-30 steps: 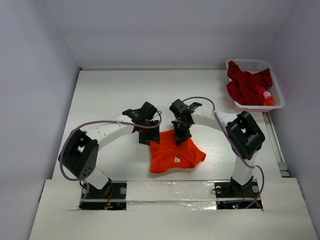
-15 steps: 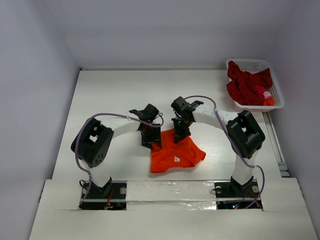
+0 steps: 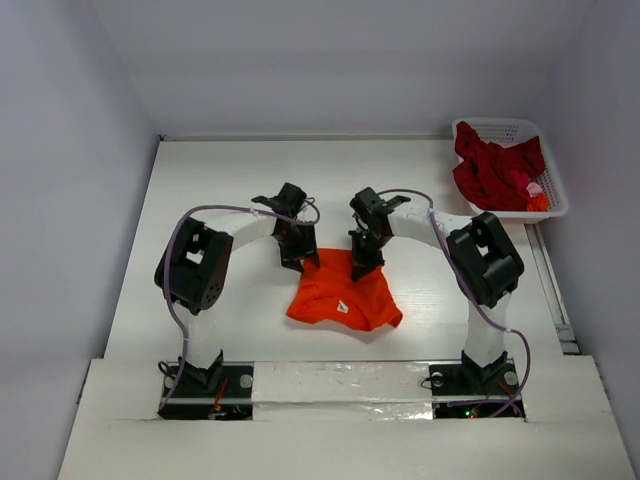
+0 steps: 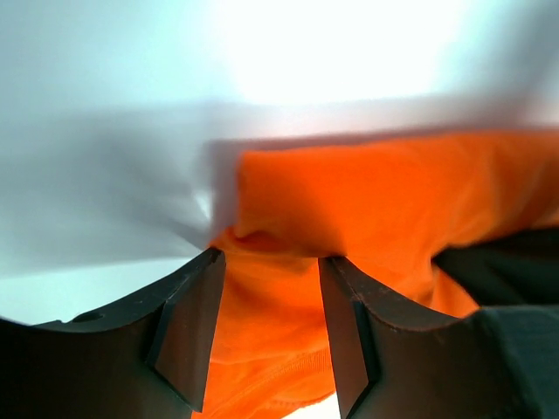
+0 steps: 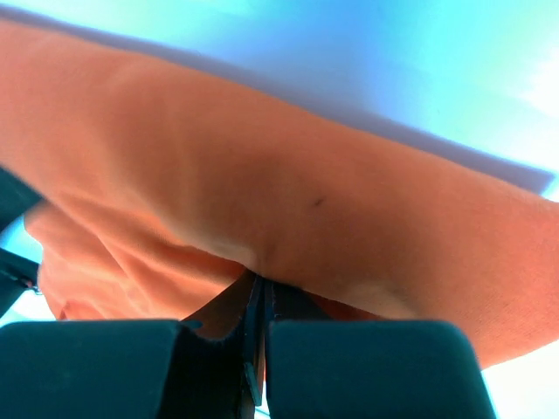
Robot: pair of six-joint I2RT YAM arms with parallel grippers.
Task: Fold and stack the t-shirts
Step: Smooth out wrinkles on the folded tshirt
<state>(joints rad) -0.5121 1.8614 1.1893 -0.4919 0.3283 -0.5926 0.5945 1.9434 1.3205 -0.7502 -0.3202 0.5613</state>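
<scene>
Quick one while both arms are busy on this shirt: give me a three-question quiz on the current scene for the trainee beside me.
1. True or false: the right gripper is shut on the orange t-shirt.
2. Where are the dark red t-shirts?
A. in the white lattice basket
B. spread under the orange t-shirt
C. hanging from the right gripper
3. How many t-shirts are on the table outside the basket?

Key: 1 true; 2 A; 3 one.
</scene>
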